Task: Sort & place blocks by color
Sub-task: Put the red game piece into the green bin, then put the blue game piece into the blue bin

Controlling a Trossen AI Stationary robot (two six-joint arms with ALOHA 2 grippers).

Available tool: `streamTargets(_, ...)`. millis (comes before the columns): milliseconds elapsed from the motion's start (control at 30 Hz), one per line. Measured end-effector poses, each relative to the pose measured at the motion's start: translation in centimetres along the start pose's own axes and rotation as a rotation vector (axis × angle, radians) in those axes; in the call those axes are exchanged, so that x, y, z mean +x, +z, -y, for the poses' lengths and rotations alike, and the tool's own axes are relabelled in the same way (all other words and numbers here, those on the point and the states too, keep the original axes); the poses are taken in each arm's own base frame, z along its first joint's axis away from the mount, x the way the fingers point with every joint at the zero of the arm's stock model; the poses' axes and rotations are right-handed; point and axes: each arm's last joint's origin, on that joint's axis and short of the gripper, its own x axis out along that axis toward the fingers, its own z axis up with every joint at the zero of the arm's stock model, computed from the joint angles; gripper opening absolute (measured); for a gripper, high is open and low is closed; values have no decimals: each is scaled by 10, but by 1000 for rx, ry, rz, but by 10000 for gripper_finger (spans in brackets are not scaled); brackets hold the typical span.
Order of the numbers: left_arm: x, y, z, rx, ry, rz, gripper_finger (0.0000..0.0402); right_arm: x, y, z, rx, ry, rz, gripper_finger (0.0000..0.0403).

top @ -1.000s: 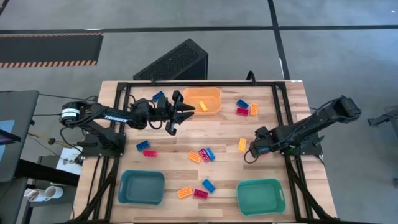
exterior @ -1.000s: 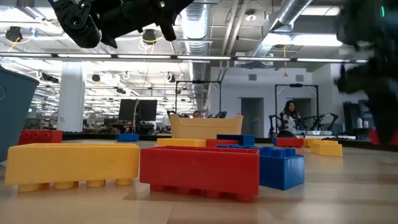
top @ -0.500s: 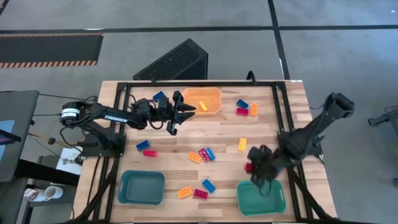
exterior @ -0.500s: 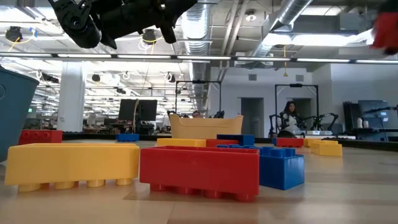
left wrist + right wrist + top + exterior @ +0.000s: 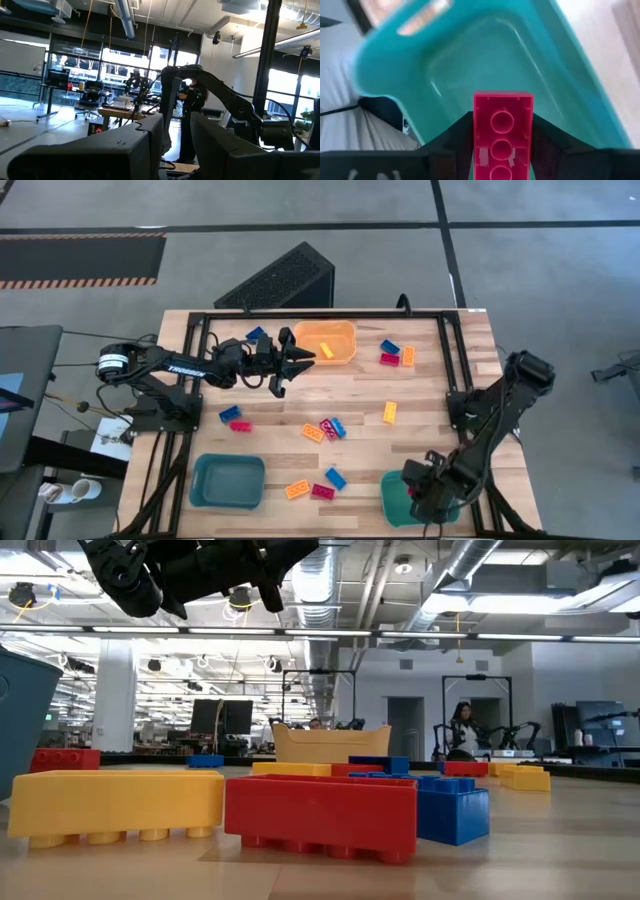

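My right gripper [image 5: 420, 486] hangs over the near-right teal bin [image 5: 392, 502] and is shut on a red block [image 5: 502, 107]. Its fingers point steeply down into that bin [image 5: 445, 60]. My left gripper [image 5: 303, 358] hovers above the table beside the orange bin [image 5: 340, 330], which holds a yellow block [image 5: 326, 351]. Its fingers [image 5: 177, 135] stand a little apart with nothing between them. Red, blue and yellow blocks lie scattered flat on the table, with a small cluster [image 5: 326, 427] at its middle. My right gripper pinches the red block by its two long sides [image 5: 477, 131] between the two fingers. The fingers come from above and lie along the block. The block's hollow underside faces the wrist camera. It hangs clear above the bin's floor.
A second teal bin [image 5: 228, 480] stands near left. Loose blocks lie far right [image 5: 395, 354], far left [image 5: 255, 334], at left [image 5: 234, 418] and near the front [image 5: 318, 485]. In the low view a yellow block [image 5: 115, 802], a red block [image 5: 320, 815] and a blue block [image 5: 455, 808] fill the foreground.
My right gripper has lifted the red block off the table's right middle. It has swung toward the near edge, rolling as it went, and now stands over the near-right teal bin. The block has gone with it, clear of the table.
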Motion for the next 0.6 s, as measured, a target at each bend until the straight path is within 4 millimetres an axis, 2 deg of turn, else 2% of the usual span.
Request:
streamTargets(133,1,-1,2,-3,-1,1,86,3,3,0,26,1,-43,198)
streamTargets(300,1,-1,3,4,15,5,86,-6,7,1,38,30,-33,221)
streamTargets(600,1,-1,3,4,18,-2,86,-19,13,4,9,69,0,227)
